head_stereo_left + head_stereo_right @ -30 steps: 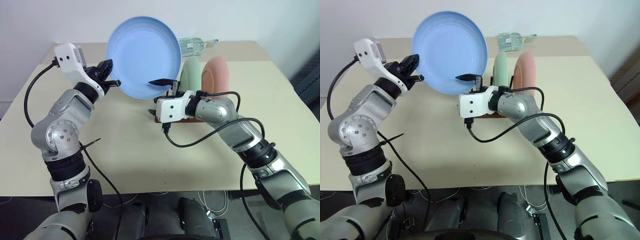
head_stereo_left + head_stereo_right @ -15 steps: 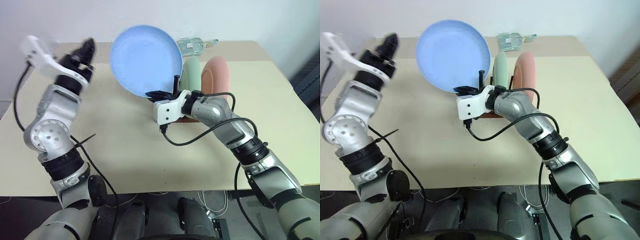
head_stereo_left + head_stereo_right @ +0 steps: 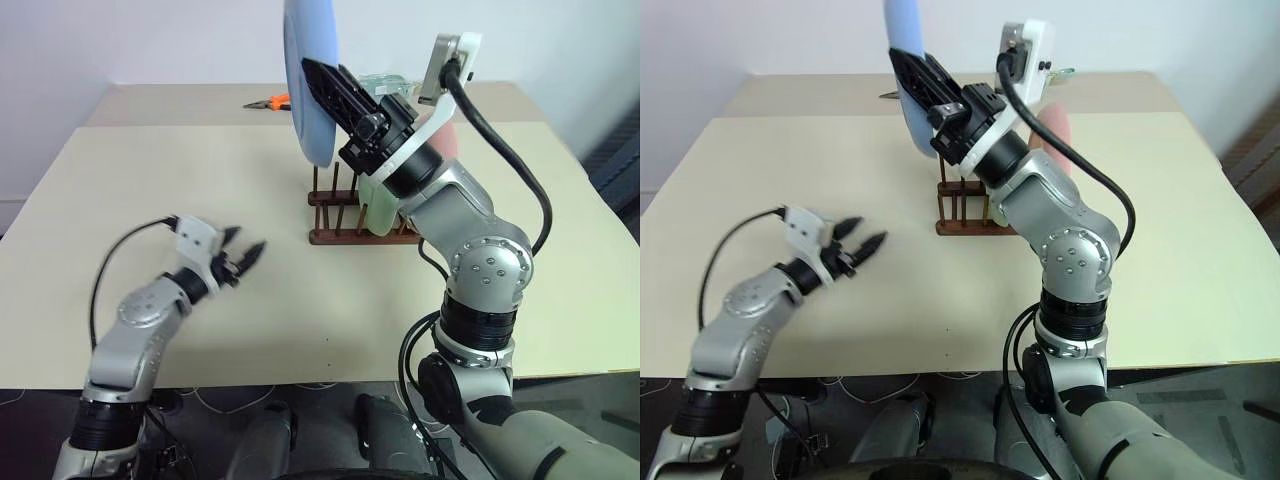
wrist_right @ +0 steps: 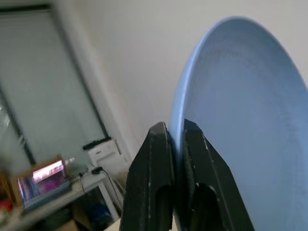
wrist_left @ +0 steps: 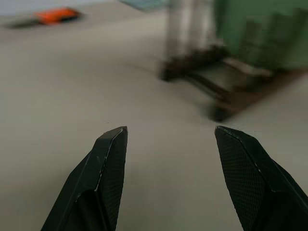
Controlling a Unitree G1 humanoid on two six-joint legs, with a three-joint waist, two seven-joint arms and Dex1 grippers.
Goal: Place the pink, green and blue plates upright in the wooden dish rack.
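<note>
Head camera first: the right gripper is raised above the table and clamped on the rim of the blue plate, which stands edge-on in the air, above the left end of the wooden dish rack. The rack sits around the middle of the table, a few bare pegs sticking up at its left end. The green plate is already standing upright in the rack, and the pink plate peeks out behind the right arm, so I can't tell exactly how it's seated. The left gripper is low over the table on the left side, well apart from the rack, fingers spread and holding nothing. At the far edge of the table there are orange-handled pliers.

Left wrist view: the two black fingers are apart with just bare tabletop between them. Further out you see the rack's dark base and pegs, blurry, with the green plate standing in it, and the orange pliers way off at the back.

Right wrist view: both fingers are pinched together on the blue plate's edge, one each side of the rim, with the plate's face spreading out past them.
</note>
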